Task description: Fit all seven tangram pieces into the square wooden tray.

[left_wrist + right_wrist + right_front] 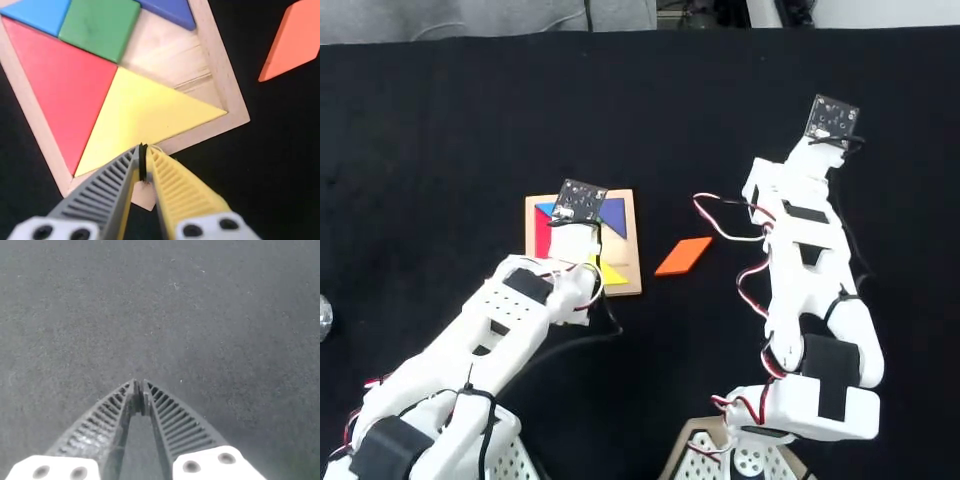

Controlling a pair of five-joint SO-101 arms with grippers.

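The black counter [440,130] carries the square wooden tray [628,262], which holds a red triangle [55,85], a yellow triangle [145,117] and a green square [100,27]. The orange parallelogram [683,256] lies just beside the tray. The left pincer [144,155] hangs closed and empty over the tray's rim by the yellow triangle, and the right pincer [138,390], also closed and empty, hangs over bare counter.

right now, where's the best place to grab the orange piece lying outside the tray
Probably from straight above, closing across its two long parallel edges at the middle: the orange piece lies flat on the cloth, clear of the tray, both edges free.
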